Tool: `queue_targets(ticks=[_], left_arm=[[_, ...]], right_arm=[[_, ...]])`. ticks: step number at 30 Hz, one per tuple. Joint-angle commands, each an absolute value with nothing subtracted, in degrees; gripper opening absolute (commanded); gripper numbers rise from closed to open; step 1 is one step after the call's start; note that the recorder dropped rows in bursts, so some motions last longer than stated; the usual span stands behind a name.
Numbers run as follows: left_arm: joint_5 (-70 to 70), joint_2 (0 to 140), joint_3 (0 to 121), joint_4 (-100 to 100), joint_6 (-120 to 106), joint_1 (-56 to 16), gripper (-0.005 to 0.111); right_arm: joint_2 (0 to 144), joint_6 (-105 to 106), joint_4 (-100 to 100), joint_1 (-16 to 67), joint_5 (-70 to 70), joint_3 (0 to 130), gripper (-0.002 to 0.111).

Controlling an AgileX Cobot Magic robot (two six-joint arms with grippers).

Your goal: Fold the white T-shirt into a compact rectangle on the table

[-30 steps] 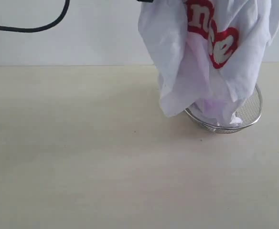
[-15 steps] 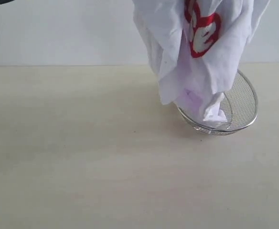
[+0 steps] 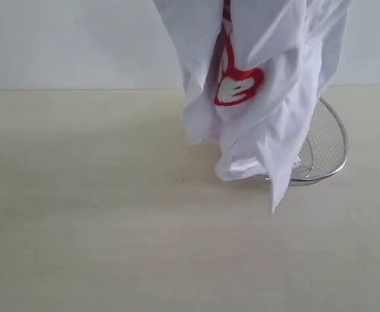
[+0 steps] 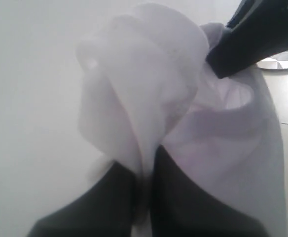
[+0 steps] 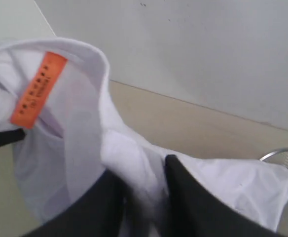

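Left gripper point(image 4: 143, 197) clenches a bunch of the white T-shirt point(image 3: 268, 130), which hangs below the fingers over the table point(image 3: 79, 227). Cloth lies between the right gripper point(image 5: 141, 202) fingers; gripped or released, I cannot tell. Lower it clear of the basket point(image 3: 326, 146), spreading flat.

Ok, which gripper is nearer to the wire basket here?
Right, probably. In its wrist view the basket rim shows just past the right gripper. The left gripper pinches the white T-shirt farther off, with the right gripper between it and the basket.
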State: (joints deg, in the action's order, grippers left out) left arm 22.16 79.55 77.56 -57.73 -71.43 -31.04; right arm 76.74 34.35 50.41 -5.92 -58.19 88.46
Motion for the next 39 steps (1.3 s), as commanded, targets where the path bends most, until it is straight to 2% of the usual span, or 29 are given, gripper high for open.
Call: queue_targets(ticks=[1, 2, 7, 11, 19, 23, 30, 33, 39], left_arm=[[22.4, 78.0, 77.9, -57.3, -70.2, -31.1, 0.005], [22.7, 78.0, 77.9, -57.1, -70.2, -31.1, 0.005], [22.9, 77.7, 77.9, -54.8, -69.4, -31.1, 0.005], [23.8, 77.1, 77.9, -52.5, -68.0, -31.1, 0.005], [24.0, 76.9, 77.9, -51.2, -65.6, -31.1, 0.005], [24.2, 76.9, 77.9, -51.2, -65.1, -31.1, 0.005], [24.4, 76.9, 77.9, -51.2, -65.1, -31.1, 0.005], [24.7, 76.9, 77.9, -51.2, -65.1, -31.1, 0.005], [24.8, 76.9, 77.9, -51.2, -65.1, -31.1, 0.005]], right_arm=[[78.0, 30.5, 45.4, -6.1, -57.7, 88.6, 0.066], [78.4, 29.4, 43.7, -6.1, -57.0, 88.6, 0.071], [79.0, 26.1, 36.8, -6.1, -54.7, 88.6, 0.061], [81.0, 21.3, 29.1, -6.1, -53.5, 88.6, 0.059], [93.0, 16.8, 22.4, -6.1, -53.0, 88.6, 0.059], [99.6, 10.1, 12.3, -6.3, -52.3, 88.6, 0.059], [108.7, 9.1, 10.1, -8.5, -50.6, 88.6, 0.059], [111.6, 10.0, 13.2, -11.7, -51.0, 88.6, 0.059], [116.7, 13.4, 17.6, -11.9, -49.1, 88.6, 0.059]])
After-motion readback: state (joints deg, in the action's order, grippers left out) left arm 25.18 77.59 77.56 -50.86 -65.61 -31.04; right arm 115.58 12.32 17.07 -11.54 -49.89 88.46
